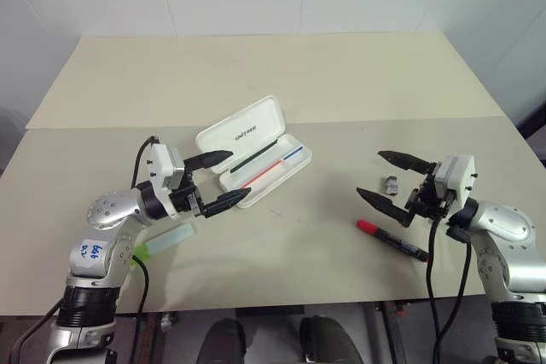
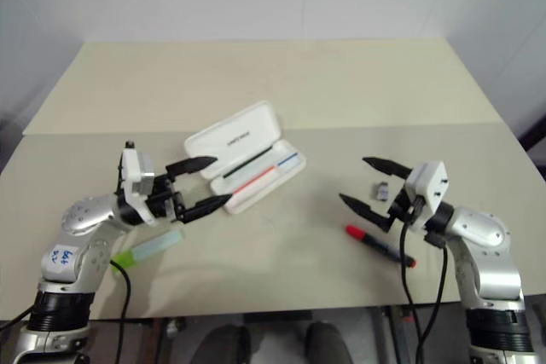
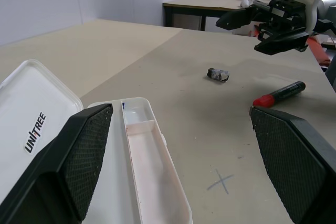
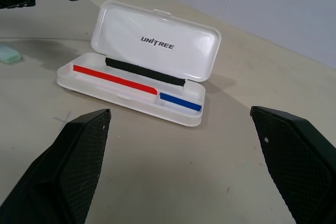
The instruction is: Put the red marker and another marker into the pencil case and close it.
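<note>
The white pencil case (image 1: 256,153) lies open in the middle of the table, its UNITREE lid tipped back and red, blue and black strips but no pens in its tray (image 4: 131,85). My left gripper (image 1: 223,179) hovers open just left of the case, holding nothing. The pale green marker (image 1: 164,241) lies on the table near the front edge, beside my left arm. The red marker (image 1: 391,239), black with a red cap, lies at the right, just below my open, empty right gripper (image 1: 380,176).
A small grey object (image 1: 391,184) sits on the table between my right gripper's fingers in the head views. A pencilled cross (image 1: 277,214) marks the table between the case and the red marker. Another table (image 3: 210,3) stands in the background beyond mine.
</note>
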